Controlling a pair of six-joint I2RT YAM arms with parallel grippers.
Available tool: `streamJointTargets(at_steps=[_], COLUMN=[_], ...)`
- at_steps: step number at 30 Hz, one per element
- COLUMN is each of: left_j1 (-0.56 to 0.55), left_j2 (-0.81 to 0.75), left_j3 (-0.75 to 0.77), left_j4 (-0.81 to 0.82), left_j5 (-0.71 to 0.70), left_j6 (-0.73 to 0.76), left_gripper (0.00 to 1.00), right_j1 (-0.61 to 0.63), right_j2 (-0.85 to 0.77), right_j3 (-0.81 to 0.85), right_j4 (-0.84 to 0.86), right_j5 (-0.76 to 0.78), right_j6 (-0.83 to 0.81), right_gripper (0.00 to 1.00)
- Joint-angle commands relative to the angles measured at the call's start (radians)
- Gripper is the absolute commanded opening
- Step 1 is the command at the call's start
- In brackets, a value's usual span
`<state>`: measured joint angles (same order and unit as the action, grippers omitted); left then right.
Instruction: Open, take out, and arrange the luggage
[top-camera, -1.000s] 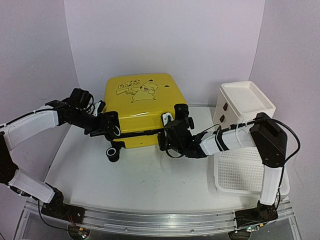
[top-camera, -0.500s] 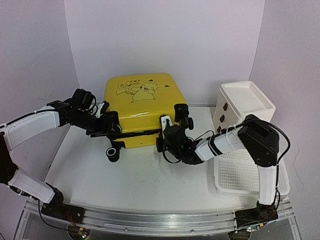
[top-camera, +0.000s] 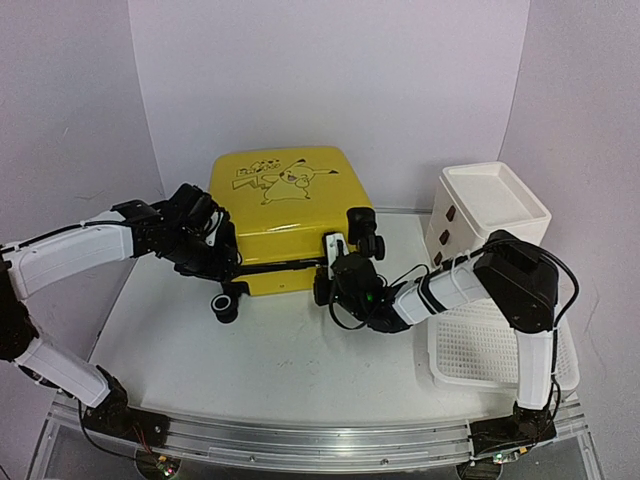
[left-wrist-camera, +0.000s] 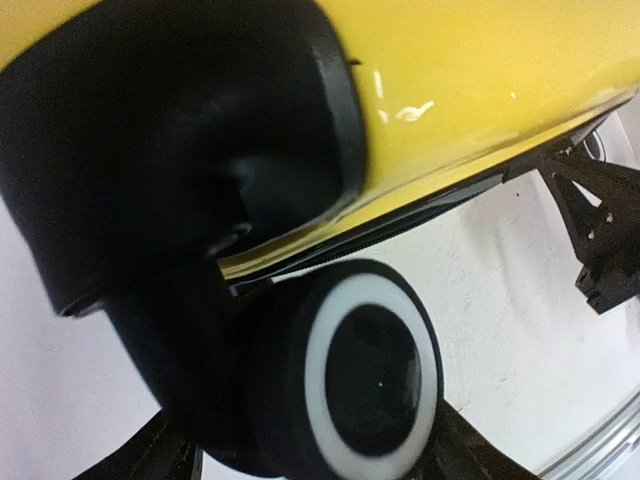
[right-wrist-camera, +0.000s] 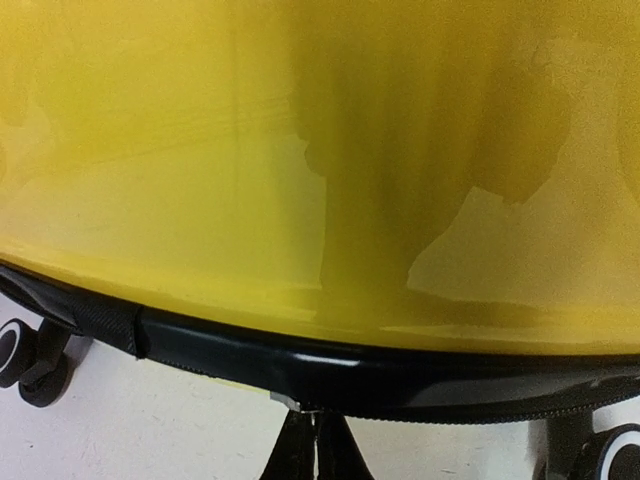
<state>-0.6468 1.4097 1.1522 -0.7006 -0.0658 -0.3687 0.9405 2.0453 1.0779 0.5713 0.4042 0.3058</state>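
So the luggage (top-camera: 285, 215) sits flat, lid up, far-middle on the table (top-camera: 290, 350). Your right gripper (right-wrist-camera: 315, 440) is clamped tight against the zipper band (right-wrist-camera: 400, 375) on its near side. Your left gripper (top-camera: 225, 260) straddles the near-left wheel (left-wrist-camera: 370, 385); can't tell if it's pinching it.

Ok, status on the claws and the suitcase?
Left claw open by a wheel. Right claw shut at the zipper band. Suitcase closed, lying flat. Basket off to the side.

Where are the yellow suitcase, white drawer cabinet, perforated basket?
Yellow hard-shell suitcase (top-camera: 300, 205): top view, lid centre.
White three-drawer plastic cabinet (top-camera: 495, 195): top view, top face.
White perforated plastic basket (top-camera: 475, 345): top view, bare floor.
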Motion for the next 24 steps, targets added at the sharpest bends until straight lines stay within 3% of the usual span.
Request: streamJointTargets(at_steps=[1,3,7,10,12,14,17,21,24], left_j1=[0.019,0.024,0.068,0.071,0.078,0.096,0.114,0.153,0.205], left_j2=[-0.067,-0.083,-0.058,-0.024,-0.016,-0.010,-0.026,-0.070,-0.069], left_j3=[0.031,0.043,0.064,0.062,0.036,0.010,-0.028,-0.087,-0.106], left_j4=[-0.015,-0.012,0.038,0.088,0.139,0.187,0.266,0.373,0.375], left_j5=[-0.232,-0.146,0.218,0.333,0.367,0.410,0.462,0.511,0.516], left_j6=[-0.003,0.003,-0.089,-0.147,-0.180,-0.213,-0.245,-0.289,-0.321], left_gripper=[0.53,0.49,0.47,0.50,0.57,0.77,0.90,0.99,0.99], right_j1=[-0.039,-0.070,-0.127,-0.132,-0.131,-0.131,-0.131,-0.130,-0.129], right_j2=[-0.058,-0.062,-0.065,-0.079,-0.076,-0.062,-0.045,-0.042,-0.042], right_j3=[-0.027,-0.031,-0.024,-0.018,0.002,0.029,0.039,0.033,0.030], right_j4=[0.046,0.027,0.009,-0.019,-0.037,-0.066,-0.078,-0.076,-0.075], right_j5=[-0.077,-0.140,-0.347,-0.407,-0.469,-0.520,-0.518,-0.454,-0.410], right_j6=[0.074,0.092,0.094,0.076,0.074,0.078,0.093,0.115,0.133], right_gripper=[0.00,0.00,0.00,0.00,0.00,0.00,0.00,0.00,0.00])
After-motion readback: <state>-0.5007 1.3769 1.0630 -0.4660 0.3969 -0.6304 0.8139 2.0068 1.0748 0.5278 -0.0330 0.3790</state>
